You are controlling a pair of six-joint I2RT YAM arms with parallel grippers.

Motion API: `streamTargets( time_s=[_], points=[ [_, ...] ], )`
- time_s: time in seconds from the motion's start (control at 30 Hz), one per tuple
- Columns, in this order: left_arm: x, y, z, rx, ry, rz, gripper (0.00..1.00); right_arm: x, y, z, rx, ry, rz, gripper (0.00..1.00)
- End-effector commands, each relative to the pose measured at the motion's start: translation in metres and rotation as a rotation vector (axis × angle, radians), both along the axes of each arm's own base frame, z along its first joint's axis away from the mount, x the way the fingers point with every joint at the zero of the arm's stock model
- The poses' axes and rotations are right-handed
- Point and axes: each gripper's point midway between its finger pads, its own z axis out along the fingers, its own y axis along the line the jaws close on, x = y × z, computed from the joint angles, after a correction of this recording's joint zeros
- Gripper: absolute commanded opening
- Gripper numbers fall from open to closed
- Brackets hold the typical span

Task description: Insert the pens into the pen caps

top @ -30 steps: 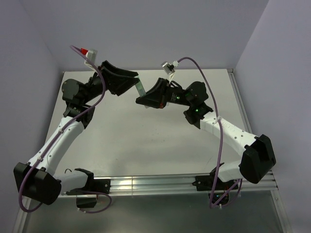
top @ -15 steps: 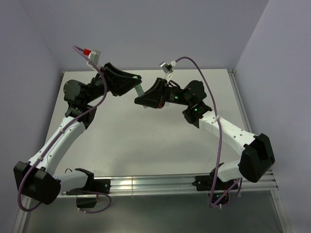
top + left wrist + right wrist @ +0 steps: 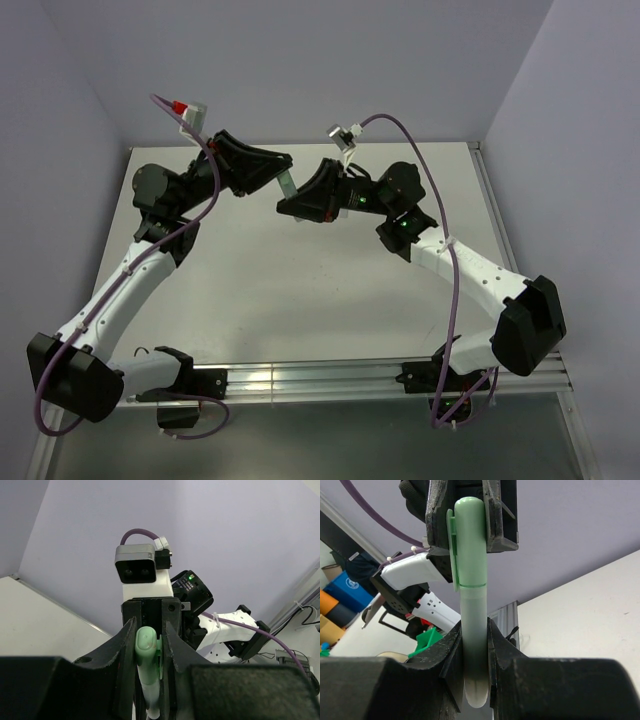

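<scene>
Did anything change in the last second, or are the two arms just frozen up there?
The left claw closed on the mint-green pen, while the right claw stayed put. Both now grip it: left on the green cap, right on the pen.

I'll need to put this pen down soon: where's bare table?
The table is bare between the left arm and right arm. Crowded only far-centre, where the left gripper and right gripper hold the green pen.

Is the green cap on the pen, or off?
On. In the right wrist view the green cap meets the pen barrel at a seam, no gap; left gripper clamps the cap, right gripper the barrel.
</scene>
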Motion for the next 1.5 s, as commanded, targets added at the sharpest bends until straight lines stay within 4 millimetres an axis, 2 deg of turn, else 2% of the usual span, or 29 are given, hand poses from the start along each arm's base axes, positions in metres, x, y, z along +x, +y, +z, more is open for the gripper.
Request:
streamTargets(
  time_s=[0.0, 0.53, 0.87, 1.47],
  points=[
    [-0.033, -0.011, 0.003, 0.029, -0.077, -0.095, 0.00, 0.004, -0.001, 0.026, 0.027, -0.041, -0.043, 0.00],
    [-0.065, -0.033, -0.032, 0.063, -0.030, -0.189, 0.00, 0.015, -0.007, 0.040, 0.044, -0.047, -0.061, 0.00],
    [-0.071, -0.044, -0.047, 0.095, -0.012, -0.199, 0.00, 0.019, -0.013, 0.055, 0.077, -0.039, -0.051, 0.00],
    [-0.083, -0.064, -0.073, 0.158, 0.021, -0.214, 0.00, 0.029, -0.018, 0.069, 0.102, -0.004, -0.062, 0.00]
  ],
)
